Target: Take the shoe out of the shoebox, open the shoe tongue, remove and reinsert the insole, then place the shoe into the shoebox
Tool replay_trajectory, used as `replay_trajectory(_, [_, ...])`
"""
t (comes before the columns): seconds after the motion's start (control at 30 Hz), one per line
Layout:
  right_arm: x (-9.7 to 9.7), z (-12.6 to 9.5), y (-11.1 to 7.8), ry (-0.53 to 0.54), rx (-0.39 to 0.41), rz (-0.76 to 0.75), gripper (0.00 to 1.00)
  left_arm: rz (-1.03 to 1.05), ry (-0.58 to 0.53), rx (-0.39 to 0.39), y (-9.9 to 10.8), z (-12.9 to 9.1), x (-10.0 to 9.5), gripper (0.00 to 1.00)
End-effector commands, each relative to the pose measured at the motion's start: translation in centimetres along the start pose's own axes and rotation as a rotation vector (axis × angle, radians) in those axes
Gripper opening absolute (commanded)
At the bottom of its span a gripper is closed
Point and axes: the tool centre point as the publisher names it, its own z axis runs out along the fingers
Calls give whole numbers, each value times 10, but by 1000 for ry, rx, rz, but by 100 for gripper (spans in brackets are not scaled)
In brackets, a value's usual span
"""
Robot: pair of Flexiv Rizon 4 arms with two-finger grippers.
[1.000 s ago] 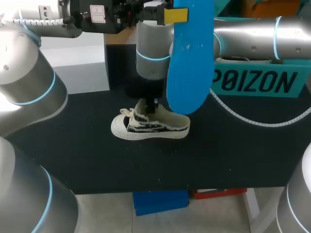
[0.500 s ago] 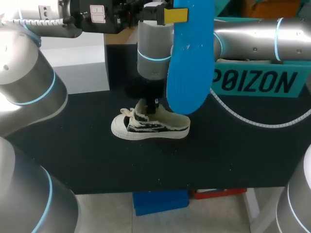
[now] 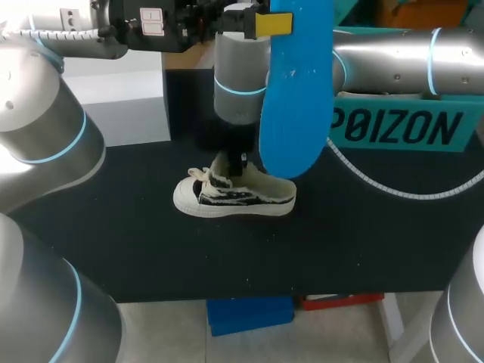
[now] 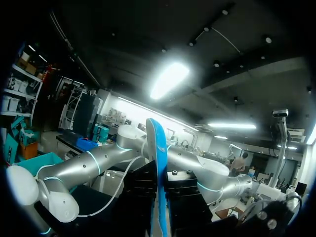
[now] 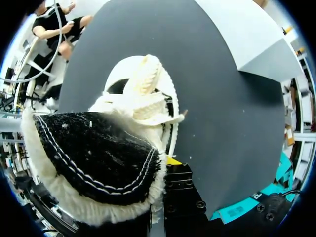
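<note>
A cream and black low shoe (image 3: 234,198) lies on its sole in the middle of the black table (image 3: 151,249), toe to the left. My right gripper (image 3: 239,160) comes straight down onto its opening and is shut on the shoe tongue (image 5: 98,153), a black quilted flap with a fleecy cream edge; the laces (image 5: 143,89) lie ahead of it. My left gripper (image 3: 271,23) is high above the table, shut on the top end of a blue insole (image 3: 295,91) that hangs down, its tip just over the heel. In the left wrist view the insole (image 4: 157,148) stands edge-on between the fingers.
The teal shoebox (image 3: 393,128) stands at the back right, behind my right arm. A white box (image 3: 121,106) sits at the back left. My right arm's cable (image 3: 393,189) loops over the table to the right of the shoe.
</note>
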Motion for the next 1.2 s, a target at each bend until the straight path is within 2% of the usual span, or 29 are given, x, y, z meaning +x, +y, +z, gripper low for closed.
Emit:
replay_trajectory(0.03, [-2, -38, -10, -61, 0, 83, 0, -1, -4, -2, 0, 1, 0, 0])
replay_trajectory(0.07, [-4, -52, -12, -68, 9, 133, 0, -1, -4, -2, 0, 1, 0, 0])
replay_trajectory(0.23, [-7, -85, -20, -86, 64, 298, 0, -1, -4, -2, 0, 1, 0, 0])
replay_trajectory(0.37, [-9, -95, -25, -93, 148, 509, 0, -1, -4, -2, 0, 1, 0, 0])
replay_trajectory(0.53, [-8, -106, -30, -105, 165, 804, 0, -1, -4, -2, 0, 1, 0, 0])
replay_trajectory(0.67, [-5, -110, -35, -107, 165, 1032, 0, -1, -4, -2, 0, 1, 0, 0])
replay_trajectory(0.83, [2, -106, -39, -94, 154, 1231, 0, -1, -4, -2, 0, 1, 0, 0])
replay_trajectory(1.07, [13, -96, -44, -84, 139, 1438, 0, -1, -4, -2, 0, 1, 0, 0])
replay_trajectory(1.2, [15, -89, -43, -82, 118, 1498, 0, -1, -4, -2, 0, 1, 0, 0])
